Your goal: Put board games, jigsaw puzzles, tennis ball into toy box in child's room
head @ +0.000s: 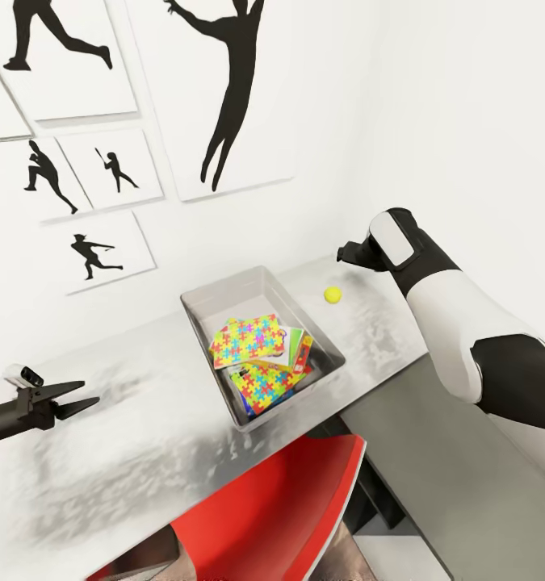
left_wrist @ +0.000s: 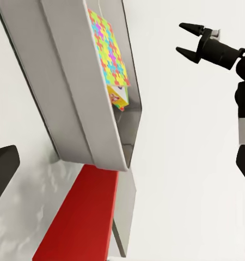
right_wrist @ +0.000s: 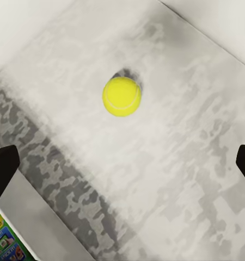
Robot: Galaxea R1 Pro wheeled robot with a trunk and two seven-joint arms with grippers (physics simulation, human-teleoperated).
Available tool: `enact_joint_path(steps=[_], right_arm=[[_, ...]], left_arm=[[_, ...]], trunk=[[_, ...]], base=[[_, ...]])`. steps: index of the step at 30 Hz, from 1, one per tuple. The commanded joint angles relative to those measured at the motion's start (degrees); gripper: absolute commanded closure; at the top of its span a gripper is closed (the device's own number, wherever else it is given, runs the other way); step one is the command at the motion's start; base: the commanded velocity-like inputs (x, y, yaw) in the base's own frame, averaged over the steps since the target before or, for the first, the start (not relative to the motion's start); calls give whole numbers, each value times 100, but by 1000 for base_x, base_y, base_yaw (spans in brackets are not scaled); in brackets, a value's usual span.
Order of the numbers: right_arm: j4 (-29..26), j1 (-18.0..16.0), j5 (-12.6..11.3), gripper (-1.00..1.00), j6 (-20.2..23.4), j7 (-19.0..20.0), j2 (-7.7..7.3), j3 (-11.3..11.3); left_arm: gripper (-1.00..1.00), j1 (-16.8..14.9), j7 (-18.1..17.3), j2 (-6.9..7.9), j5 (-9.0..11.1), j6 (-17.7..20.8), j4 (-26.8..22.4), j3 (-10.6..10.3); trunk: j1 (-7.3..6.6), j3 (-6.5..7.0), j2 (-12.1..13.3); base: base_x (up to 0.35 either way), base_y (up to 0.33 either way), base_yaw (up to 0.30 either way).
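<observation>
A red chair (head: 288,516) is tucked under the near edge of the table (head: 143,436). The left tool (head: 77,401) hangs over the table's left part, jaws parted, holding nothing. Mid-table the toy box (head: 198,311) holds two jigsaw puzzles (head: 246,339) lying over board games (head: 301,349). Just beyond its right side the tennis ball (head: 332,294) rests on the table. The right tool (left_wrist: 189,39) hovers near the ball, jaws spread and empty. Silhouette pictures (head: 224,89) hang on the wall behind.
</observation>
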Motion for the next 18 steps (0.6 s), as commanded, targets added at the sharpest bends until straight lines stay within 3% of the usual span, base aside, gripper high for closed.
enact_joint_path(steps=[1,4,9,18], right_arm=[[0,-4,-60,-100,7,-53,-4,32],[11,-2,-65,-100,6,-56,-4,32],[19,-6,-61,-100,0,-61,24,29],[20,-9,-61,-100,-6,-62,67,31]], left_arm=[[-100,-22,-22,-12,-1,115,-29,-1],[-100,-145,-22,-23,20,169,-241,-8],[-100,-714,-22,-14,328,169,-701,-33],[-100,-1118,-22,16,439,169,-1364,-48]], trunk=[[3,-19,-11],[3,-48,-11],[3,-95,-11],[3,-179,-11]], base=[[0,0,0],[0,0,0],[0,0,0],[0,0,0]])
